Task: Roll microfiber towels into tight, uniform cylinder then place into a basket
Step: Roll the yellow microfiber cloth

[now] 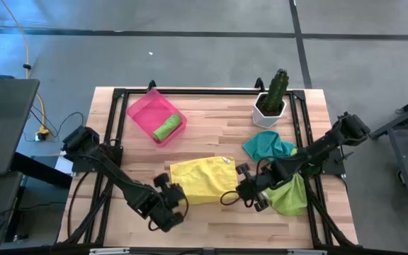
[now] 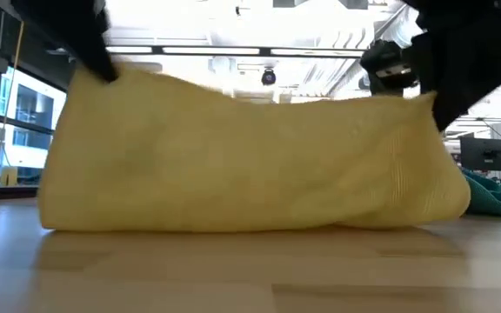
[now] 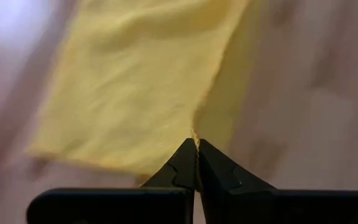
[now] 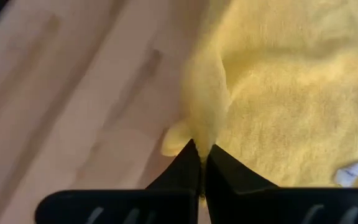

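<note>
The yellow towel (image 1: pixel 198 177) lies at the table's middle, and the low view shows its near edge raised while its lower part (image 2: pixel 250 222) rests on the wood. My left gripper (image 1: pixel 175 188) is shut on its near-left corner. My right gripper (image 1: pixel 239 188) is shut on its near-right corner. The pink basket (image 1: pixel 144 108) stands at the far left with a rolled lime green towel (image 1: pixel 168 129) in it. A teal towel (image 1: pixel 266 145) and a lime green towel (image 1: pixel 290 196) lie crumpled at the right. My left gripper pinches the yellow towel's near-left corner (image 3: pixel 195 132) between its two fingertips. The cloth is lifted there (image 2: pixel 103 74) and slopes down to the table. My right gripper pinches the towel's near-right corner (image 4: pixel 199 134), bunched into a small fold, between its fingertips. That corner is raised (image 2: pixel 420 97), and the top edge sags a little between the two holds.
A white pot with a green cactus (image 1: pixel 271 99) stands at the far right. A dark frame (image 1: pixel 204 91) runs along the table's edges. Bare wood (image 1: pixel 211 219) lies between the towel and the near edge.
</note>
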Available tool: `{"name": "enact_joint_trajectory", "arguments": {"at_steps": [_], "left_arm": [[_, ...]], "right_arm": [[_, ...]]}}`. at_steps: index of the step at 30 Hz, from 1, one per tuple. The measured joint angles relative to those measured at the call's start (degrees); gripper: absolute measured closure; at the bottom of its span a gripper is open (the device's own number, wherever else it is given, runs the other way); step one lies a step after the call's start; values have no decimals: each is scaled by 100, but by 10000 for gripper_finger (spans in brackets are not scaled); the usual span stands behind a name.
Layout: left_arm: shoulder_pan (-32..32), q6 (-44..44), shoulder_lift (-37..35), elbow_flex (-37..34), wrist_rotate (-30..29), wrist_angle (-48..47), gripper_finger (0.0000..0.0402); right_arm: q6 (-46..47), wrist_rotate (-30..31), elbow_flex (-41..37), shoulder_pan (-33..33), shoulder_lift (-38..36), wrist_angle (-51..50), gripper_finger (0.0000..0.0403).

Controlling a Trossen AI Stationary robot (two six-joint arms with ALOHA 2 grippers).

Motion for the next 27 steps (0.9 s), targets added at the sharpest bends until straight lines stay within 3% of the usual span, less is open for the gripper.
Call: {"name": "enact_joint_trajectory", "arguments": {"at_steps": [12,16,22,27], "left_arm": [[11,-427,-2,0,-111,-721,401],[11,-481,-2,0,-122,-703,401],[11,-491,-2,0,-120,-587,401],[11,-487,-2,0,-122,-539,401]], "right_arm": [[-351,-125,327,-126,31,-389,335],[-346,-120,327,-126,31,-377,330],[562,-45,183,-126,31,-35,323],[1089,175,-341,-184,33,657,289]]}}
